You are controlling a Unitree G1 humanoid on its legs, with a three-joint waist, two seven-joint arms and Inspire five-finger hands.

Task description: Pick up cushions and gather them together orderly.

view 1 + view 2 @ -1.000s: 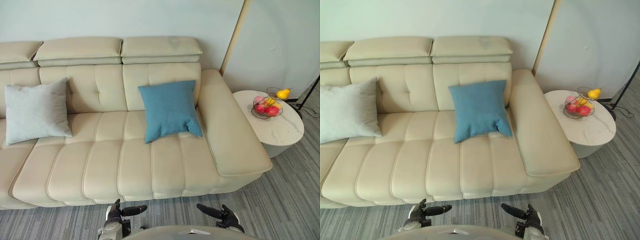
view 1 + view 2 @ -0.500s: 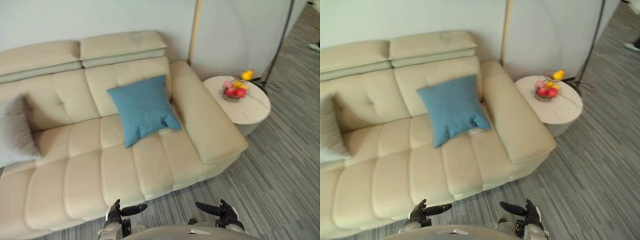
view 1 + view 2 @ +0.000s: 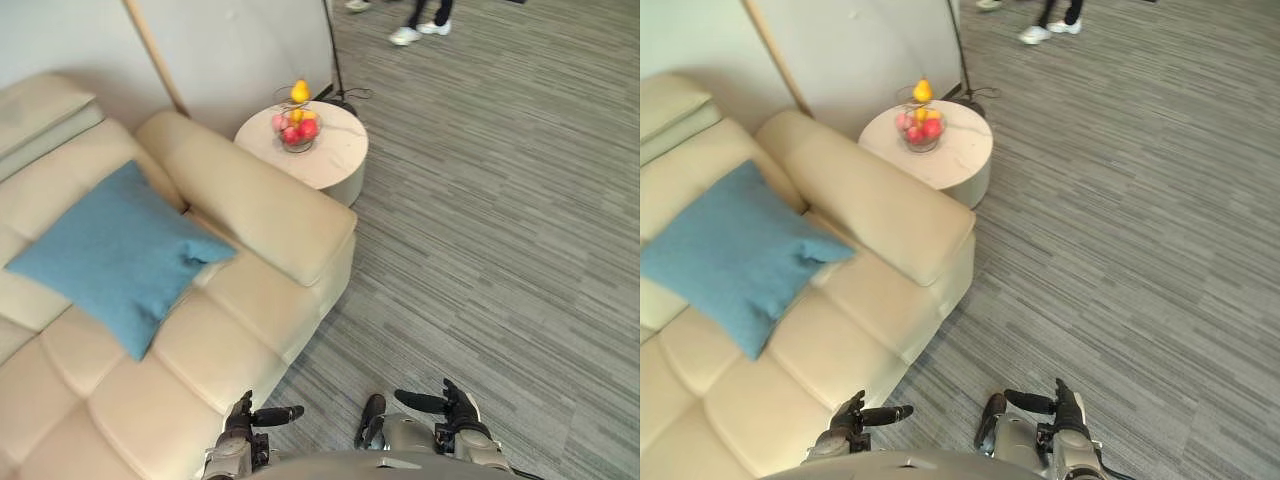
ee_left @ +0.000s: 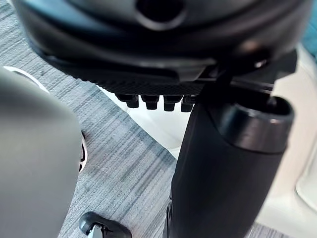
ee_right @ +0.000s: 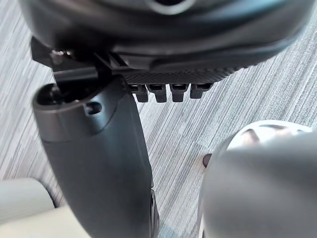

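A blue cushion [image 3: 110, 250] leans on the back of the cream sofa [image 3: 250, 210], near its right armrest. My left hand [image 3: 245, 425] hangs low over the carpet by the sofa's front edge, far below the cushion. Its fingers are relaxed, the thumb [image 4: 223, 163] sticks out, and it holds nothing. My right hand [image 3: 452, 412] hangs beside it over the grey carpet, also open and empty, with its thumb [image 5: 99, 163] standing out.
A round white side table [image 3: 335, 155] with a wire fruit bowl [image 3: 295, 125] stands past the armrest. A lamp pole [image 3: 333, 60] rises behind it. A person's shoes [image 3: 420, 30] show at the far top. Striped grey carpet [image 3: 500, 230] spreads out to the right.
The camera has swung to the right: the sofa slid to the left and the grey cushion left the picture. Both hands keep the same low, open pose.
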